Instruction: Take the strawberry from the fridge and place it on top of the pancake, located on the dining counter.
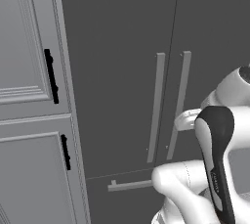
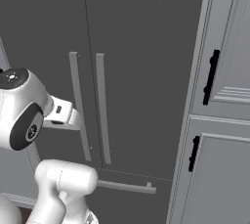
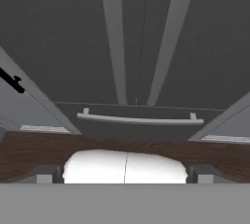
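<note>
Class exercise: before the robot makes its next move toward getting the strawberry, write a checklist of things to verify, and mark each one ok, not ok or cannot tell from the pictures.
1. Robot faces the fridge: ok.
2. Fridge doors open: not ok, both shut.
3. Bar handles unobstructed: ok.
4. Bottom drawer closed: ok.
5. Claw open and empty: ok by the hand view; fingertips stand wide apart.
6. Strawberry's spot inside: cannot tell.

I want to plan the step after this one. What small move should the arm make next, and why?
Probably reach the pincer toward one of the fridge's long door handles. Both doors look closed, so the strawberry inside cannot be reached yet. In the hand view the open pincer faces the doors with nothing between its tips, some way back.
</note>
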